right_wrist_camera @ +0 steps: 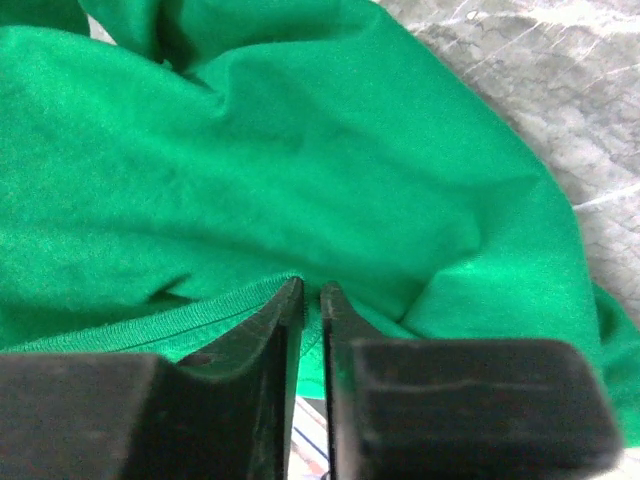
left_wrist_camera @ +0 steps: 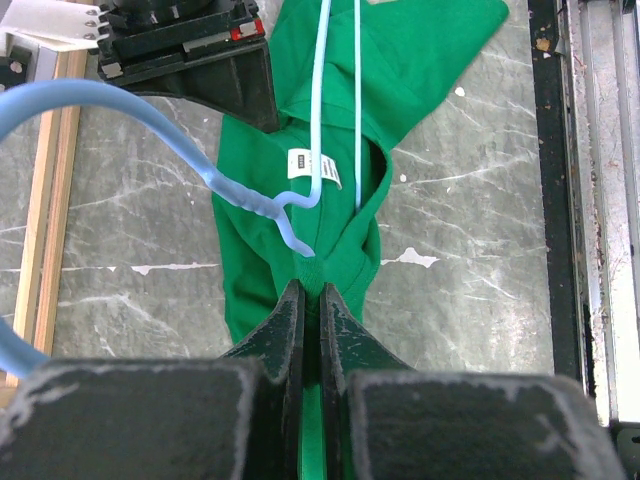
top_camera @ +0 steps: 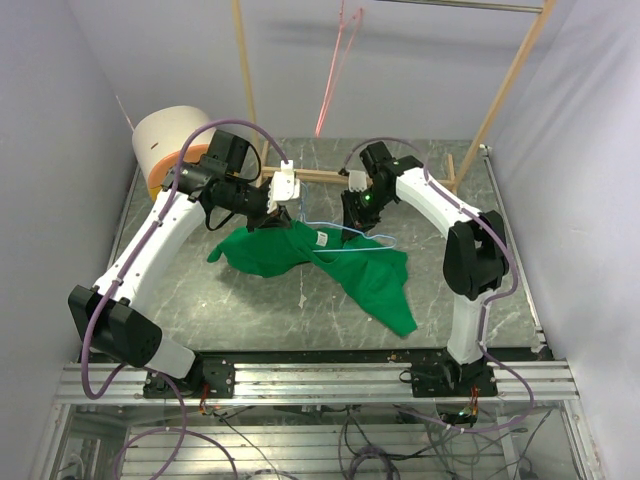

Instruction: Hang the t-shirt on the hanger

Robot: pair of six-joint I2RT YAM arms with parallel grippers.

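Here, both grippers pinch the t-shirt's neck

We see the left gripper [left_wrist_camera: 311, 300] with its fingers pressed together on the green t-shirt [left_wrist_camera: 400, 60] at the neck edge, just below the white label [left_wrist_camera: 313, 168]. The right gripper [right_wrist_camera: 311, 295] is likewise clamped on the ribbed collar hem. The light blue hanger [left_wrist_camera: 321, 100] lies across the neck opening, one thin wire passing inside it, its hook curving away over the marble table [left_wrist_camera: 470, 200]. The shirt's body trails crumpled toward the right arm's base. A pink-red hanger [top_camera: 325, 100] hangs at the back.
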